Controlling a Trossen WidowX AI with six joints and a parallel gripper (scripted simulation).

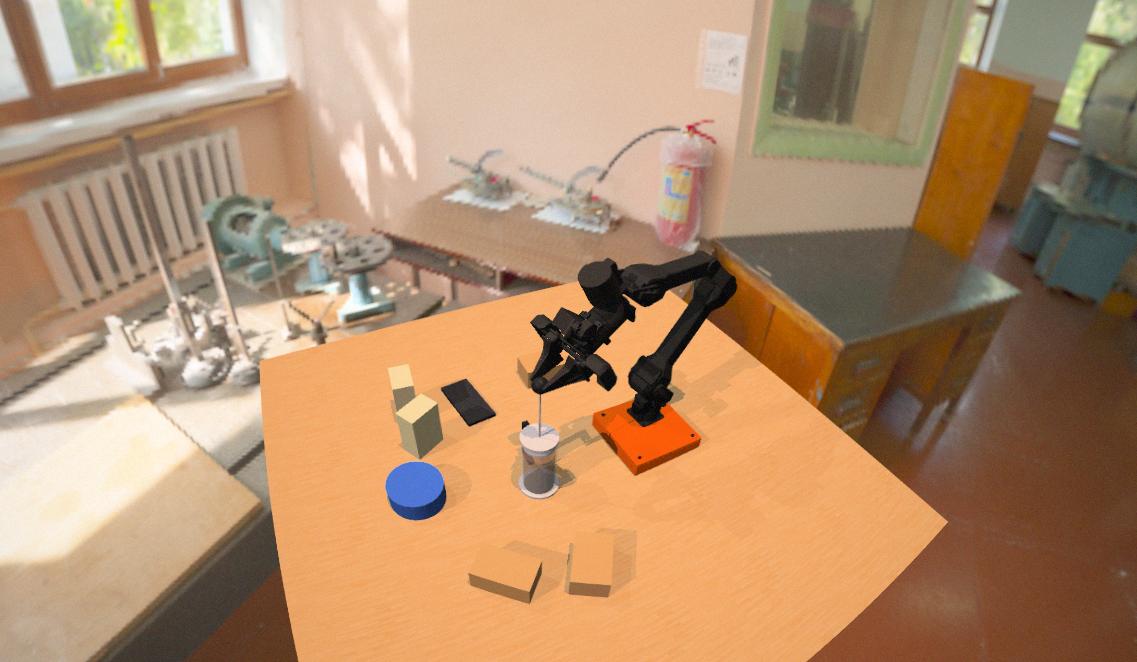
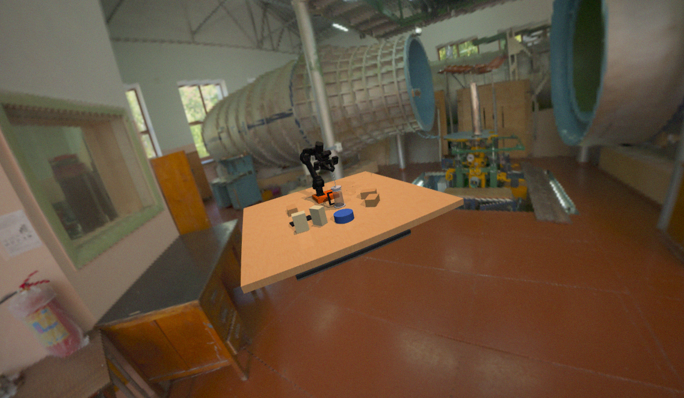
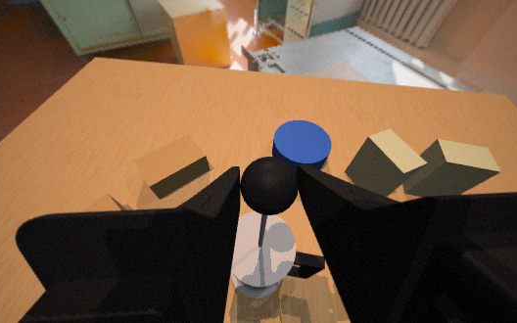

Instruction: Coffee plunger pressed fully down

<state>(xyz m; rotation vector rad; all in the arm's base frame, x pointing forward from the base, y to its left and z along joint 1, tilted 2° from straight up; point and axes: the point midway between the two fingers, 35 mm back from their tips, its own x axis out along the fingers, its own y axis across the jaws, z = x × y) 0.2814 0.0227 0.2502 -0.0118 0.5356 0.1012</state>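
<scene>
The coffee press [image 1: 539, 472] [image 2: 338, 198] stands upright on the table, with a clear body and a pale lid [image 1: 539, 438] [image 3: 253, 259]. Its black handle [image 3: 310, 265] [image 2: 329, 199] sticks out to one side. The thin plunger rod [image 1: 540, 415] rises well above the lid to a round black knob [image 3: 269, 187]. My gripper [image 1: 542, 381] [image 3: 268, 173] is shut on the knob, a fingertip against each side of it in the wrist view. The far side of the knob is hidden from the wrist view.
A blue disc [image 1: 415, 486] [image 2: 343, 216] [image 3: 301, 140] and two cream blocks [image 1: 420, 427] [image 1: 401, 379] stand beyond the press from my base [image 1: 648, 444]. A dark flat slab [image 1: 468, 401] lies near them. Two tan blocks [image 1: 505, 573] [image 1: 590, 563] lie at the front; another [image 1: 523, 370] is partly behind my gripper.
</scene>
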